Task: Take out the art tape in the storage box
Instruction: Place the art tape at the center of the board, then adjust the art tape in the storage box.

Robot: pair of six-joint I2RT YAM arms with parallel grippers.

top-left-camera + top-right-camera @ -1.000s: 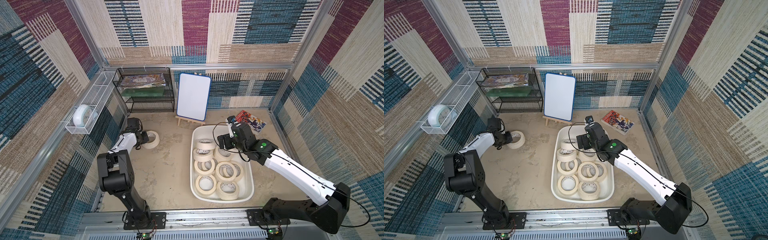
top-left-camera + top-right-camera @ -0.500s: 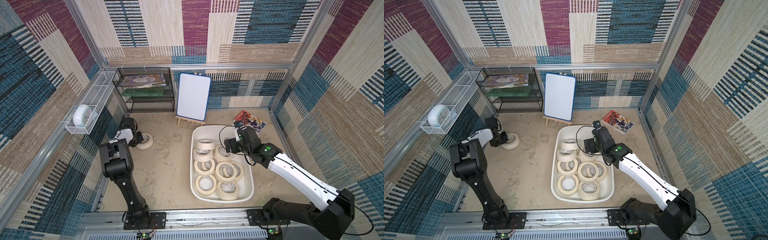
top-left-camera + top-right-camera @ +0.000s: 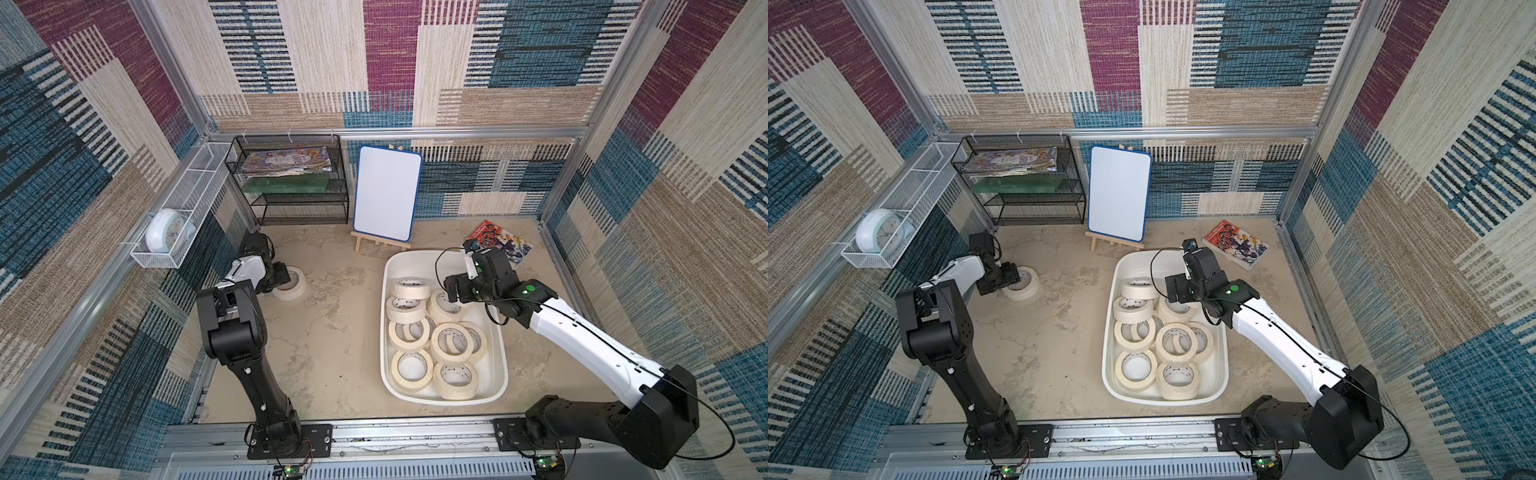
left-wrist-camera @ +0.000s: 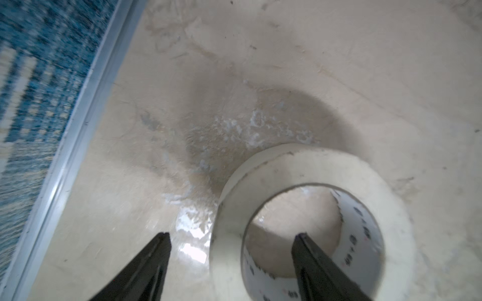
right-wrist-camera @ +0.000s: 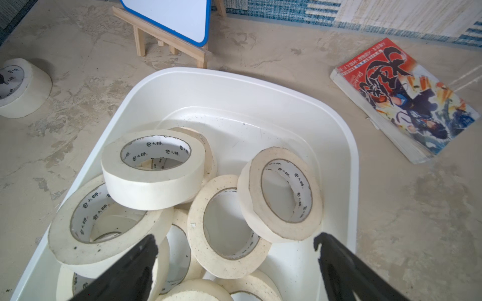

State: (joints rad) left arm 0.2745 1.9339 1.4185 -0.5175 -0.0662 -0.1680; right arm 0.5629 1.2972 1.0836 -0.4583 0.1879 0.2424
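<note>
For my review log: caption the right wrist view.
Right gripper, fingers open, above art tape piled in the storage box.

art tape cores: 包大師 | book cover: lettering too blurred to read

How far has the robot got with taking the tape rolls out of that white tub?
Done: one tape roll lies on the table outside the tub. In hand: nothing is gripped; the left gripper stands open astride that roll's wall, and the right gripper hangs open over the tub. Left: roughly ten rolls lie inside, so most of the job is ahead.
</note>
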